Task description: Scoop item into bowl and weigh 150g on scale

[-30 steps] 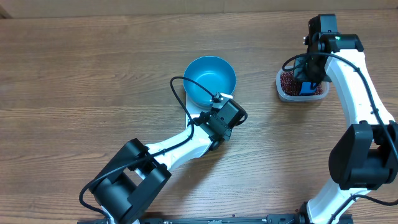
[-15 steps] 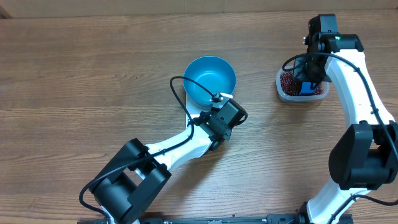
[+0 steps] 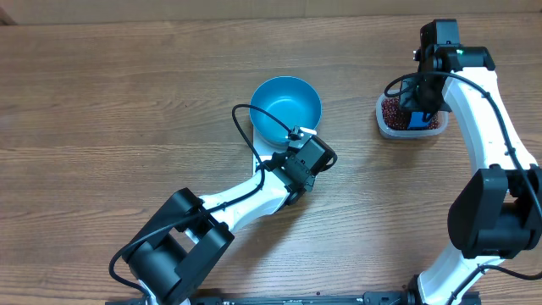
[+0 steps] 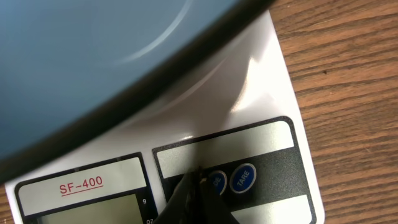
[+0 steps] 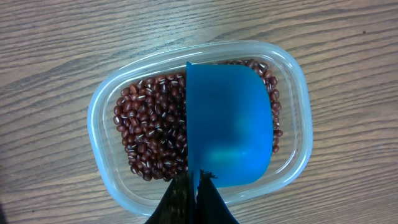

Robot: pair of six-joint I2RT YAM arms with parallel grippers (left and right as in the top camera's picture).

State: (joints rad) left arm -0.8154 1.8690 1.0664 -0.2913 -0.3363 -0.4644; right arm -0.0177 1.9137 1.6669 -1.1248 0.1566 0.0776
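The bright blue bowl [image 3: 286, 106] stands on the white scale [image 3: 273, 146]; in the left wrist view the bowl [image 4: 93, 56] fills the top over the scale [image 4: 264, 81]. My left gripper [image 4: 198, 177] is shut, its tip on the scale's dark front panel just left of the two blue buttons [image 4: 243, 178]. The red-brown beans [image 5: 149, 130] lie in a clear tub [image 5: 99, 118] at the far right [image 3: 411, 119]. My right gripper [image 5: 194, 180] is shut on the edge of a small blue scoop [image 5: 230, 130] that sits in the tub over the beans.
The tub [image 3: 381, 119] lies about a hand's width right of the bowl, with bare wooden table [image 3: 127, 102] all round. The left arm [image 3: 246, 199] stretches from the front edge up to the scale; the right arm [image 3: 487, 127] runs along the right side.
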